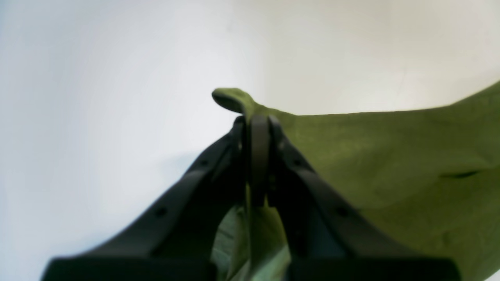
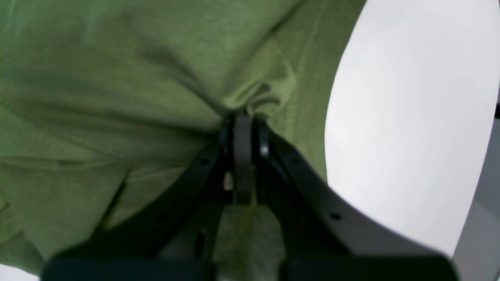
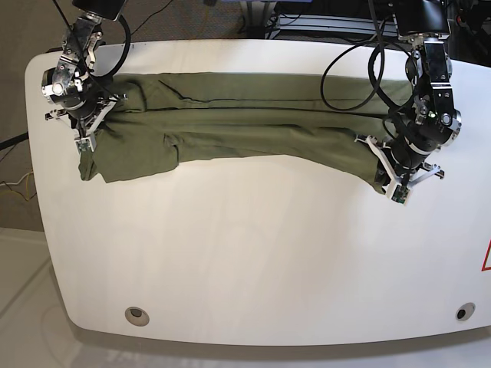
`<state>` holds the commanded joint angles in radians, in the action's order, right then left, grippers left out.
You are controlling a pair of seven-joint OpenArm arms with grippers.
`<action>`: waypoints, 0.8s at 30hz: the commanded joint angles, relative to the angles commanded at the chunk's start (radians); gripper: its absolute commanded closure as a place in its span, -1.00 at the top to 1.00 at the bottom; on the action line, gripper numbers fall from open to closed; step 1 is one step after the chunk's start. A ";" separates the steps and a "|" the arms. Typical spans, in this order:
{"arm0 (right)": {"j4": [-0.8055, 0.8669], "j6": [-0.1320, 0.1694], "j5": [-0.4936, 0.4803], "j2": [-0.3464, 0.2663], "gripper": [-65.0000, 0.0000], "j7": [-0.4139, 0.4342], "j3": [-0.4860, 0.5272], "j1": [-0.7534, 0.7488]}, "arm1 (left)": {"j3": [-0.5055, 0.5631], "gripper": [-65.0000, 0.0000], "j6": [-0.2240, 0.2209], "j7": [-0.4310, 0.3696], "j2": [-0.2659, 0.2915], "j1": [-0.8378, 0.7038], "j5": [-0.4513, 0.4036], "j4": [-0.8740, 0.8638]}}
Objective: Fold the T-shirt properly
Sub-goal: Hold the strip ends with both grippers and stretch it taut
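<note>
T-shirt — soft olive knit, a long rumpled band — both black tools clamped on its ends.

T-shirt cut off by wrist views' edges, both blurred, collar label hidden in folds

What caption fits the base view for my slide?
Two arms stretch a green T-shirt across the white table, left claw and right claw each pinching one end.

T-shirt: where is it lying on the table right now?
In the base view the T-shirt stretches across the white table's far half, pinched between the right hand and left hand.
</note>
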<state>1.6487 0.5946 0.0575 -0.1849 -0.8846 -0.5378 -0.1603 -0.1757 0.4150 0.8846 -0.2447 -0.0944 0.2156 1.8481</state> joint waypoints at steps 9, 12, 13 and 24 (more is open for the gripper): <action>0.000 0.000 0.000 0.000 -0.98 0.000 0.000 0.003 | -0.029 -1.00 0.000 0.000 -0.008 -0.055 -0.002 0.038; 0.000 0.000 0.000 0.000 -0.98 0.000 0.000 0.003 | -0.029 -1.00 0.000 0.000 -0.029 -0.071 -0.002 0.046; 0.000 0.000 0.000 0.000 -0.98 0.000 0.000 0.003 | -0.029 -1.00 0.000 0.002 -0.035 -0.075 -0.002 0.051; 0.000 0.000 0.000 0.000 -0.98 0.000 0.002 0.005 | -0.066 -1.00 0.000 0.054 -0.066 -0.103 0.000 0.081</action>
<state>1.6487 0.5946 0.0575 -0.1849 -0.8846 -0.5363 -0.1557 -0.2417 0.4150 0.9383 -0.3107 -0.1972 0.2156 1.9295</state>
